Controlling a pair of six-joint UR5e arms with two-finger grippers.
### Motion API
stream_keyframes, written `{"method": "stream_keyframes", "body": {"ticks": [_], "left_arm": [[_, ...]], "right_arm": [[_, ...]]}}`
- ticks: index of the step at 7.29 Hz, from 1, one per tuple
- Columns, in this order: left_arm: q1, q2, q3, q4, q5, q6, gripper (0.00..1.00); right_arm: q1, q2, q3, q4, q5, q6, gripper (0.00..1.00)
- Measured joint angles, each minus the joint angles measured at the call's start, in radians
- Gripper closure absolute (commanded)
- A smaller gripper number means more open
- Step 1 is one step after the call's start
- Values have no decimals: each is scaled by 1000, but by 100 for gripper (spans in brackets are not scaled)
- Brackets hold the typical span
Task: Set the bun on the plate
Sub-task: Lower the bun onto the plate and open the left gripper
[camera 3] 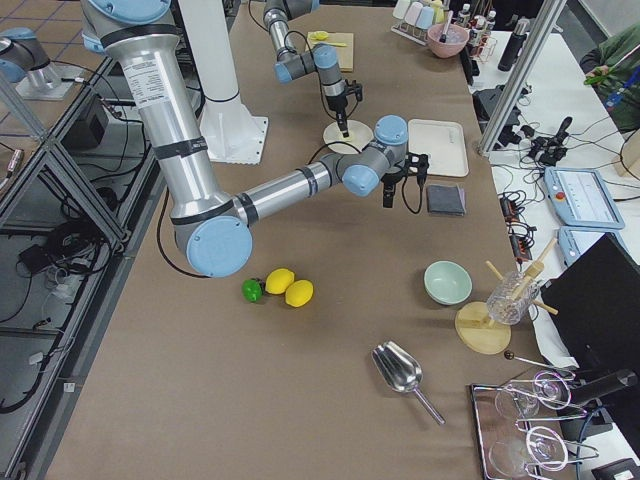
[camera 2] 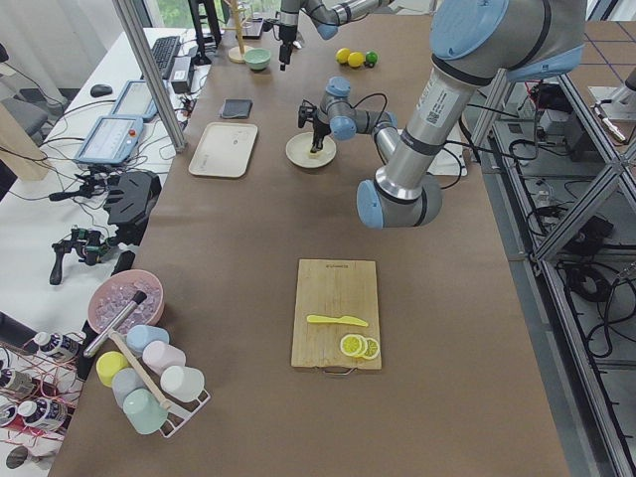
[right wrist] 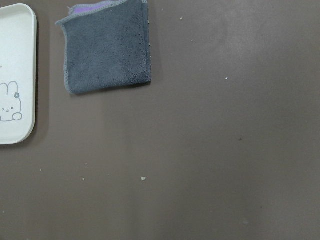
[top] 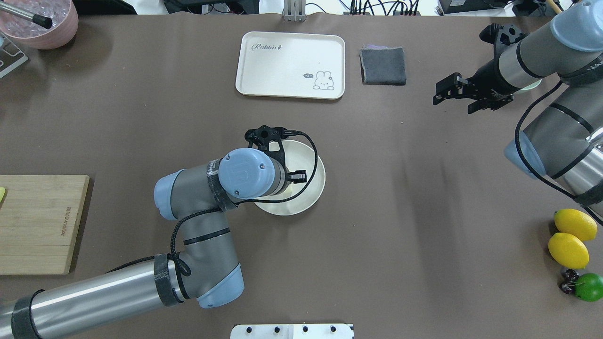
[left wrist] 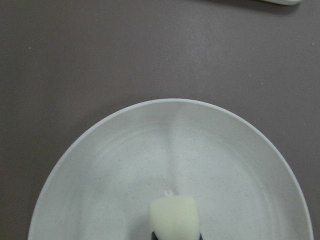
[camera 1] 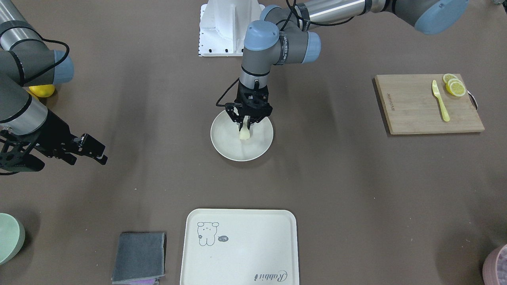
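The bun [camera 1: 244, 133] is clamped in the left jaws, which point down at a slight slant over the plate [camera 1: 222, 147]. It hangs low inside the rim, a little off the plate's middle towards the robot. Whether its underside touches the plate I cannot tell. In the left wrist view the bun [left wrist: 173, 217] sits at the bottom edge with bare plate [left wrist: 175, 145] spread beyond it.

The plate lies near the middle of the brown bench [camera 1: 356, 178]. On the operators' side of it, well apart, is a cream tray [camera 1: 245, 257] with a small animal drawing, and just beside that a folded grey cloth [camera 1: 138, 255].

The right jaws stand apart with nothing between them, off to the robot's right, above the bench and near the cloth; the right wrist view looks down on the cloth [right wrist: 107, 47] and a corner of the tray [right wrist: 20, 75].

Far to the robot's left is a wooden board [camera 1: 412, 111] carrying a yellow knife [camera 1: 440, 101] and lemon slices [camera 1: 455, 86]. At the right edge lie two lemons [top: 571, 238] and a lime [top: 590, 286]. A green bowl [camera 1: 8, 237] sits at one far corner, a pink bowl [top: 44, 28] at the other.
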Motion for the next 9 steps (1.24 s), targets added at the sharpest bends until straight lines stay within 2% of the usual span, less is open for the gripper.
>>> {"method": "stream_keyframes", "body": {"ticks": [2,3,4,6,7,9], "left_arm": [[1,-5,-1,1,0,0,9],[1,-7,-10,4,0,0,3],[-9,-8,-29,20,-2,4,2],[-104,12,-117,136,-8,110,2],[-171,46,-152,166,-10,182,2],[-296,136,-173,111,-12,264,2]], "right_arm": [[1,-1,0,0,1,1,0],[1,-3,0,0,1,1,0],[2,-4,1,0,3,0,0],[12,-26,0,-1,21,-23,0],[33,-58,-2,-3,29,-82,0],[130,-139,-22,-54,56,-321,0]]}}
